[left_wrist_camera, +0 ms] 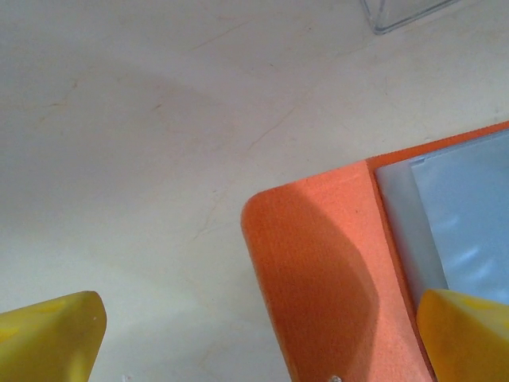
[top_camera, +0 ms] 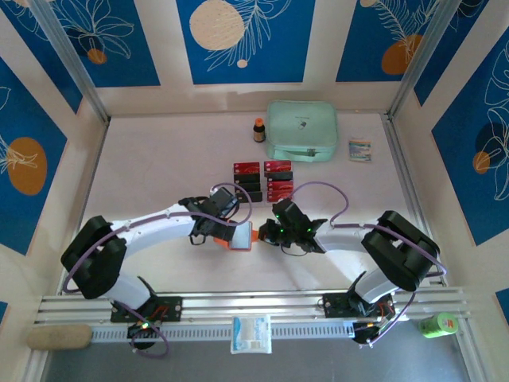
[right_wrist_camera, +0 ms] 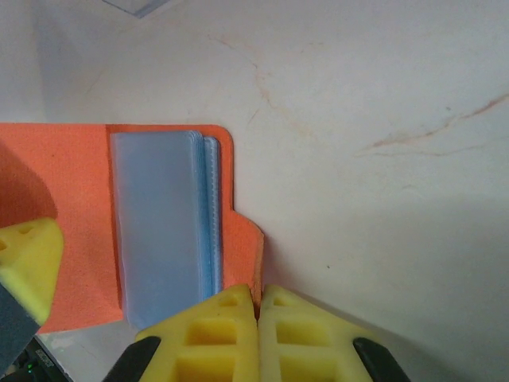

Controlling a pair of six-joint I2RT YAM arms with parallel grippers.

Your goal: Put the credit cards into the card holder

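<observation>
The card holder (top_camera: 241, 236), orange, lies open on the table between both grippers, its pale blue sleeves (right_wrist_camera: 163, 223) facing up. My right gripper (right_wrist_camera: 258, 296) is shut on the thin edge of its orange side flap (right_wrist_camera: 245, 247). In the left wrist view my left gripper (left_wrist_camera: 258, 342) stands open, and its yellow fingertips (left_wrist_camera: 48, 338) straddle a rounded corner of the card holder (left_wrist_camera: 318, 270). The credit cards (top_camera: 277, 166), red and black, lie in rows just beyond the grippers.
A mint-green zip pouch (top_camera: 301, 130) sits at the back with a small brown bottle (top_camera: 259, 130) to its left and a small packet (top_camera: 359, 150) to its right. A clear tray corner (left_wrist_camera: 402, 12) lies beyond the holder. Metal rails line both table sides.
</observation>
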